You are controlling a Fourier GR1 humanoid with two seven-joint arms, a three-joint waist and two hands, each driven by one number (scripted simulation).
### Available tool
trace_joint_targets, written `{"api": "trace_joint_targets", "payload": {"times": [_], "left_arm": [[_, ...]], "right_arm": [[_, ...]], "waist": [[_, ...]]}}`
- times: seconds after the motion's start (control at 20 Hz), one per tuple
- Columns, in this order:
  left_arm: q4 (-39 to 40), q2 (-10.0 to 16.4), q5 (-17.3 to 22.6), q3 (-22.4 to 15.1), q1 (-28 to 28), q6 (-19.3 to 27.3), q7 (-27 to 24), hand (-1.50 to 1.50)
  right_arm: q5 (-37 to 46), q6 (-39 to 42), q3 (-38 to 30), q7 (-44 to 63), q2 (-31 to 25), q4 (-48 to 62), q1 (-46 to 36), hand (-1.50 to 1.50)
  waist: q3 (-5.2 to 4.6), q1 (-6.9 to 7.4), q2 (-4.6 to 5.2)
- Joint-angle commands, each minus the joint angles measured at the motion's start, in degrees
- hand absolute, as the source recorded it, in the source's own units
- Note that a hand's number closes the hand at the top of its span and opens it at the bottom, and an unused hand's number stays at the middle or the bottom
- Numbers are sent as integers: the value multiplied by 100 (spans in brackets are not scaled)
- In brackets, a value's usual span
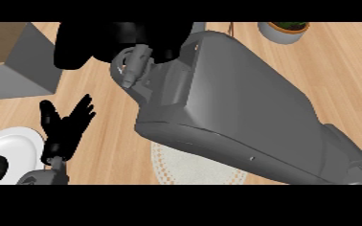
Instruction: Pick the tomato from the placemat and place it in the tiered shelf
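My right forearm [240,110] fills most of the head view, running from the lower right up to the top middle. At its end, my right hand [106,40] is a black mass hovering just right of the grey tiered shelf [28,74] at the upper left. No tomato shows anywhere; the hand or the arm may hide it. The pale woven placemat [187,167] lies at the bottom middle, mostly under the forearm. My left hand [67,124] rests open at the lower left, fingers up, beside the mat.
A white plate [16,151] sits at the lower left edge, next to my left wrist. A potted plant [284,30] stands at the top right. Bare wooden counter [106,100] shows between the shelf, the left hand and the forearm.
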Motion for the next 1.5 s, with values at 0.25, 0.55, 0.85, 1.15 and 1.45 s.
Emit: {"api": "trace_joint_targets", "payload": {"times": [0.25, 0.55, 0.85, 1.15, 1.45], "left_arm": [[376, -60, -69, 40, -182, -79, -223, 0], [136, -56, -106, -9, 35, -162, -256, 0], [-244, -92, -84, 5, 244, -66, 17, 0], [-241, -89, -48, 31, -41, -80, 289, 0], [77, -134, -153, 17, -193, -126, 41, 0]], "right_arm": [[-161, 443, -1055, -635, -285, 1620, -676, 150], [-351, 893, -1264, -1413, -387, 2283, -694, 150], [-48, 639, -1300, -2346, -418, 2840, -402, 150], [246, 48, -1493, -2898, -188, 3966, -658, 150], [368, -164, -1804, -3465, -318, 5034, -1219, 150]], "waist": [[-4, 48, 48], [-2, 77, 47], [3, 86, 38], [1, 114, 55], [-3, 197, 87]]}}
